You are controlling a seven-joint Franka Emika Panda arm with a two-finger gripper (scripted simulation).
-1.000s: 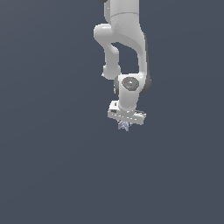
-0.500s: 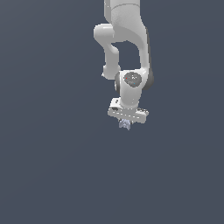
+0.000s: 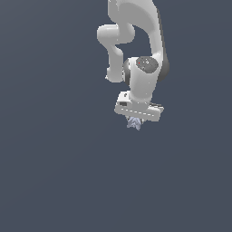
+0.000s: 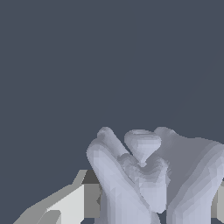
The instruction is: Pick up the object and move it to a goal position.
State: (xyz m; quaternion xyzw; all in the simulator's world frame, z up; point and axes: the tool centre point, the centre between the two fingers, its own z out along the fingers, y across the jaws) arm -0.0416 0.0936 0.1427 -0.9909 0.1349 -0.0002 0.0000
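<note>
In the exterior view my tool (image 3: 134, 121) has drifted a little toward that view's right since a second ago, still closed on the object (image 3: 134, 123), which hangs just beneath the arm (image 3: 144, 81), so I judge the carry to the goal is underway. In the wrist view the object (image 4: 148, 175) fills the space between the fingers (image 4: 65, 205), gripped firmly.
</note>
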